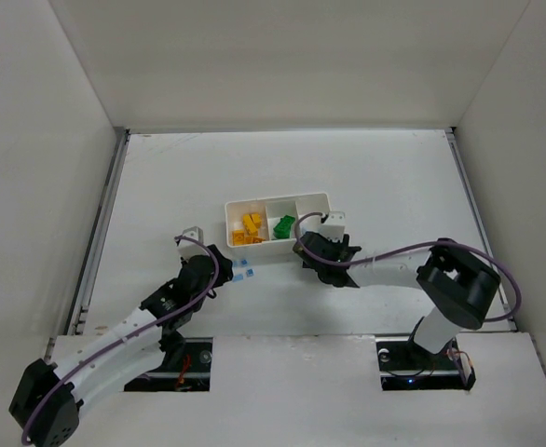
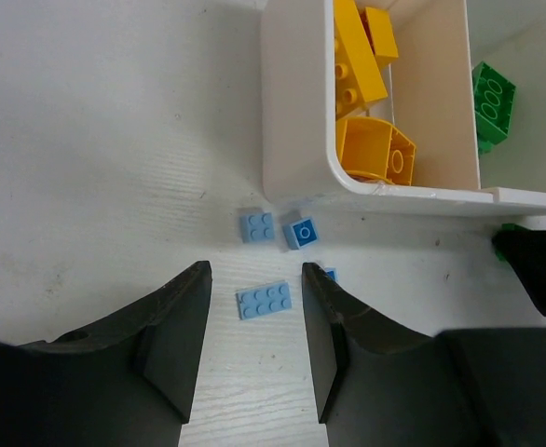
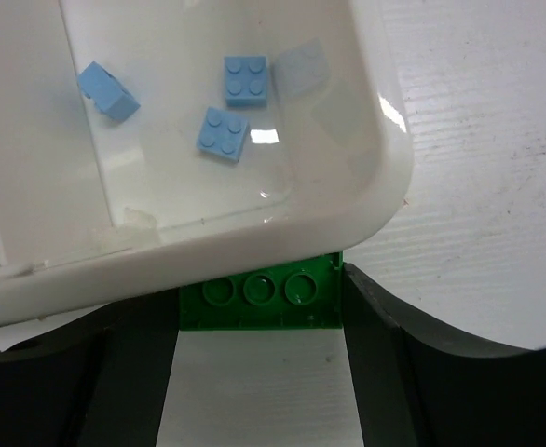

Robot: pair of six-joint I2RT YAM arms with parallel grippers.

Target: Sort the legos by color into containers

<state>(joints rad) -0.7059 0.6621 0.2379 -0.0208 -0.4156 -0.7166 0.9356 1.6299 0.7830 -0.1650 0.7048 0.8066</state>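
The sort is well over half done, I judge. In the white tray [image 1: 321, 197] the left compartment holds the yellow-orange bricks [image 2: 361, 65], the middle one holds green bricks [image 2: 492, 102], and the right one holds three light blue bricks [image 3: 223, 132]. Four light blue pieces [image 2: 256, 226] lie loose on the table [image 2: 87, 168], just near of the tray's left corner. One is a flat six-stud plate [image 2: 264, 299], lying between the parted fingers of the left gripper [image 2: 254, 275], which touch nothing. The right gripper [image 3: 260, 326] is clamped on a green brick [image 3: 259, 296] at the near wall of the right compartment, outside the tray and partly hidden by its rim. That brick probably belongs one compartment to the left. The bricks are hard, glossy plastic with round studs and square edges. The tray is smooth and shiny with rounded corners and thin walls. The table is matte white with a fine grain.
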